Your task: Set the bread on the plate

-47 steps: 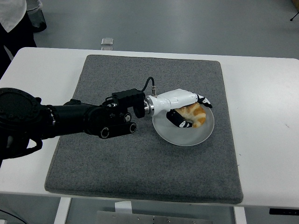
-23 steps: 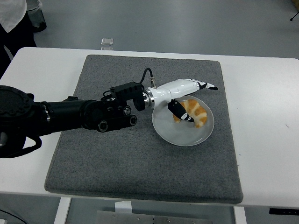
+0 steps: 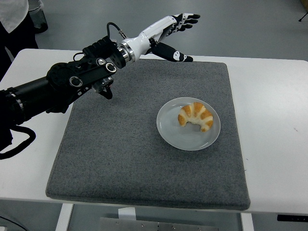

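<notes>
A golden croissant-shaped bread (image 3: 196, 116) lies on the round white plate (image 3: 173, 134), which sits on the grey mat right of centre. My left hand (image 3: 180, 36) is raised high above the mat's far edge, well beyond the plate. Its white-and-black fingers (image 3: 185, 18) are spread open and hold nothing; the thumb points down to the right. The black left arm (image 3: 57, 86) runs in from the left edge. My right arm is out of view.
The grey mat (image 3: 120, 144) covers most of the white table (image 3: 274, 120). A small clear box (image 3: 110, 43) lies at the table's far edge. A person's clothing (image 3: 12, 17) shows at the top left corner.
My left hand let go of the bread on the plate, opened, and rose up and back to the left, away from the plate. The bread stays on the plate.
</notes>
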